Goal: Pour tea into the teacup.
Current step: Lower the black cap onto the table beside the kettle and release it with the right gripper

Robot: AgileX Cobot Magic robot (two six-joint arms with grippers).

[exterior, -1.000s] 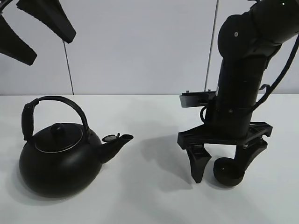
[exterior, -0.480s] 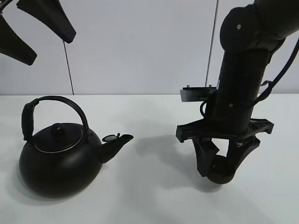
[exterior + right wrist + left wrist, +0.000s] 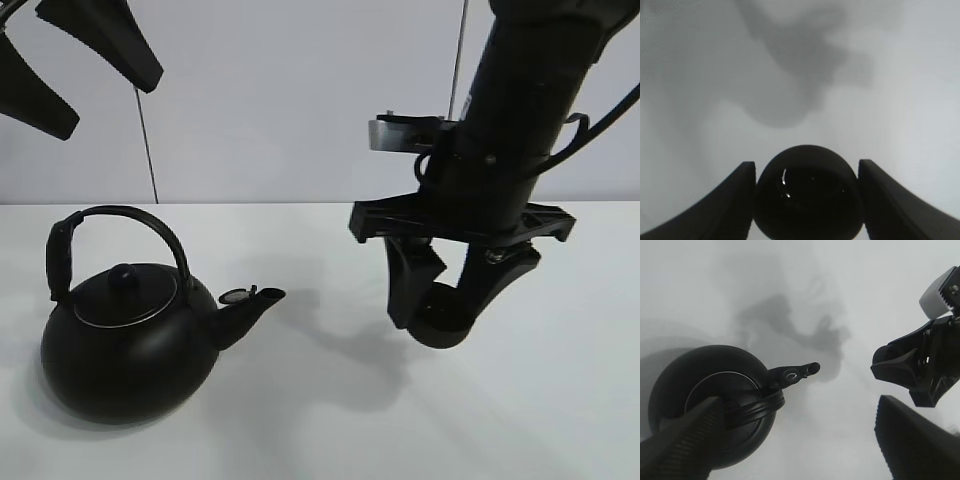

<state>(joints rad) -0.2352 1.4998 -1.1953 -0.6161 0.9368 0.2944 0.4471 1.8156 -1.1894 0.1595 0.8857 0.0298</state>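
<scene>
So the little black teacup is hanging in the air right of the middle of the table, clear of the surface. The right gripper is pinching it from both sides, one finger against each side of the round wall. From the wrist camera you can see the rounded outer wall but not the mouth, so I can't tell if it's sitting upright. It's dark with a couple of glints, and I can't tell if anything's inside.

My guess is the cup is light and rigid, so weight isn't a problem. What would bug me is the shape. There's no handle, and a round wall between two fingers can swivel or squirt out if the squeeze is off-centre. The matte finish probably helps grip a bit. Across the widest part of the body, where it's held now, looks like the sensible spot.

The kettle sits on the left of the table, well apart from the cup, with its spout pointing right toward it. It's likely the heavy one, more so if it's full. The arched handle is the obvious place to grab, near the top of the arch so it doesn't swing. The lid might shift when it tips.

The left gripper is high up on the far left, fingers spread wide, holding nothing.
</scene>
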